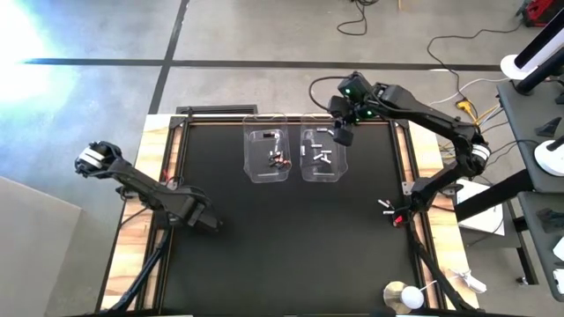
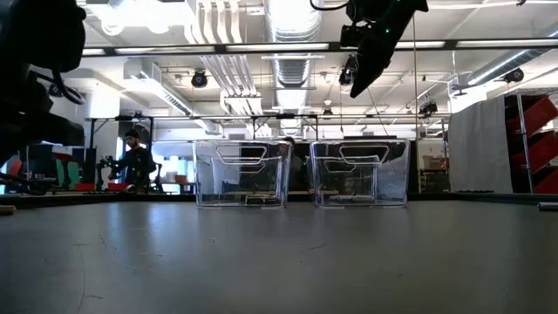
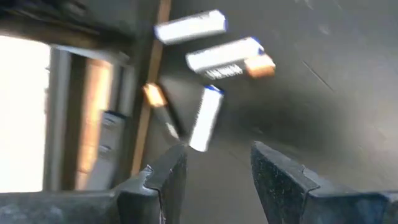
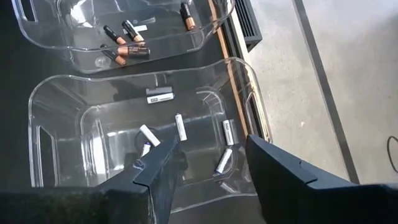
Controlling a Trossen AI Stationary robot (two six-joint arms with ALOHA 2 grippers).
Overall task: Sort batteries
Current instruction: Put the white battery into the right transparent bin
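Observation:
Two clear tubs stand side by side at the table's far middle. The left tub [image 1: 269, 156] holds dark batteries [image 4: 124, 46] with copper ends. The right tub [image 1: 322, 155] holds white batteries [image 4: 180, 126]. My right gripper [image 4: 208, 146] hangs open and empty above the right tub [image 4: 74, 112], well clear of it in the low view [image 2: 366, 70]. My left gripper [image 3: 214, 155] is open and points down near the table's left edge [image 1: 210, 224]. Just beyond its fingers, loose white batteries [image 3: 205, 118] and two dark batteries [image 3: 163, 111] lie on the mat.
A few more batteries [image 1: 386, 208] lie by the table's right edge. A round white-and-yellow object [image 1: 405, 295] sits at the near right corner. Wooden rails [image 1: 176, 150] border the black mat. A person [image 2: 135, 161] stands far back in the room.

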